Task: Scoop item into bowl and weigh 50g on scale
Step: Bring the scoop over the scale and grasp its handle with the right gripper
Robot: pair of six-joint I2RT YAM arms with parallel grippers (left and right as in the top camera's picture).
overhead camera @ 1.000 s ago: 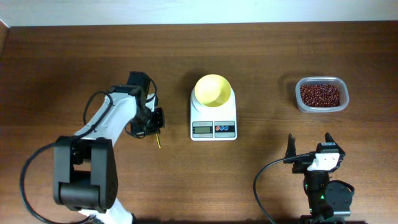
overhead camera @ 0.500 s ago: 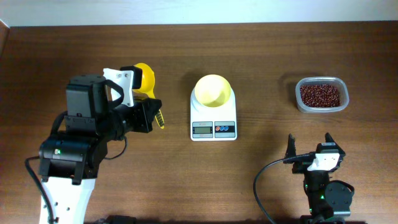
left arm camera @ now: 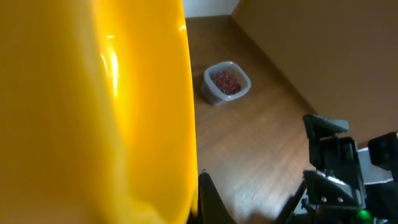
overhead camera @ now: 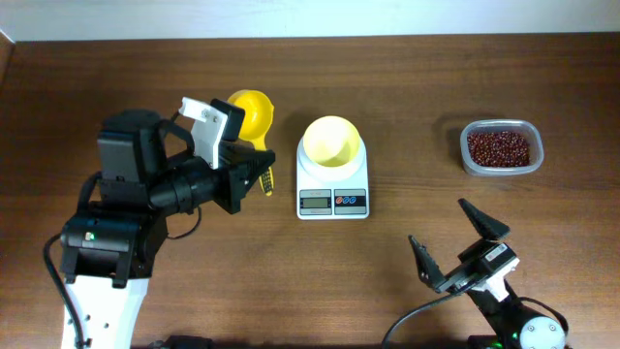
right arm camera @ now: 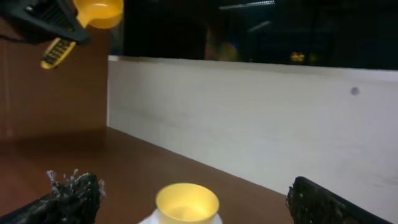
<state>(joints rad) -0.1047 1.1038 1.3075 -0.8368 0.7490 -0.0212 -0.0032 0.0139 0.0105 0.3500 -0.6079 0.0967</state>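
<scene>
Left gripper is clamped tight on the handle of the yellow scoop, carrying it up off the table, just left of the scale. From the left wrist view the scoop fills most of the picture, and I can't see a single bean in it. The pale bowl sits on the scale's platform, and it looks empty from above and from the right wrist view alike. The beans lie heaped in the clear container on the far right, well apart from the scoop, so by my reading no scooping has happened yet. Right gripper hangs near the front edge with its jaws spread wide, gripping nothing. The scale's display is too small to read. What's left, as I judge it: cross to the container, load the scoop, tip into the bowl, then trim to the target weight.
</scene>
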